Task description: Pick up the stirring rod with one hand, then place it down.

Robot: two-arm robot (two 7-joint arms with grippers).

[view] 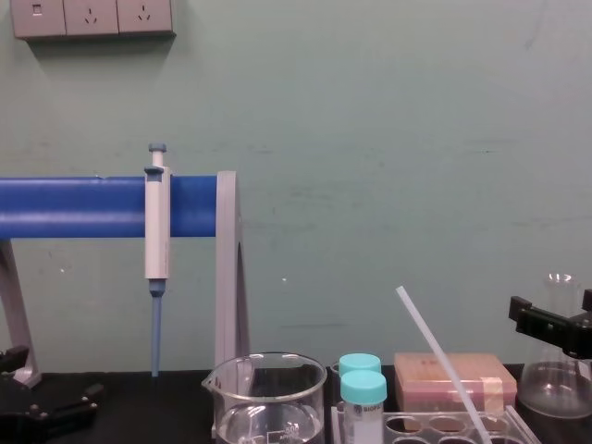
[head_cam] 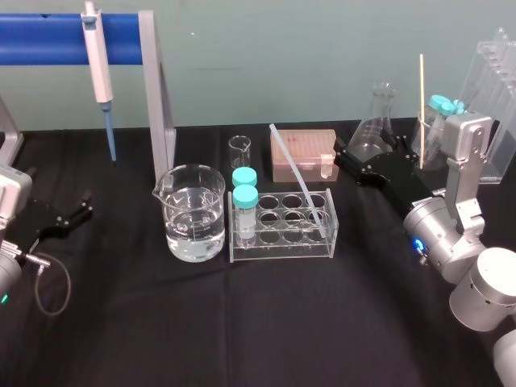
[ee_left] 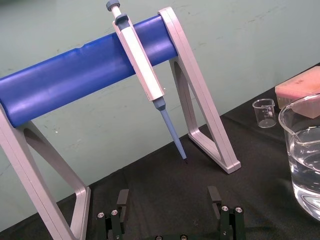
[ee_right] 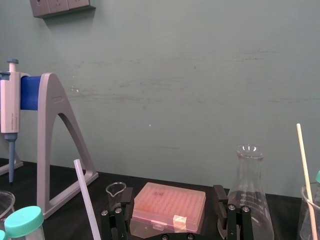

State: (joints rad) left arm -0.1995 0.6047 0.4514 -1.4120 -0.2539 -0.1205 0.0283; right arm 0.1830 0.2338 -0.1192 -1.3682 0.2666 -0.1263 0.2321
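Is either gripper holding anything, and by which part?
Nothing held: left gripper and right gripper are open, empty; the stirring rod leans in the tube rack.

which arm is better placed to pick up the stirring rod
Right: the open right gripper sits near the stirring rod leaning in the test tube rack; the left gripper is far off beyond the beaker.

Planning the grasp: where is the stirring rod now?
Head view, centre: the stirring rod leans in the clear tube rack, right of the water beaker, before the pink box.
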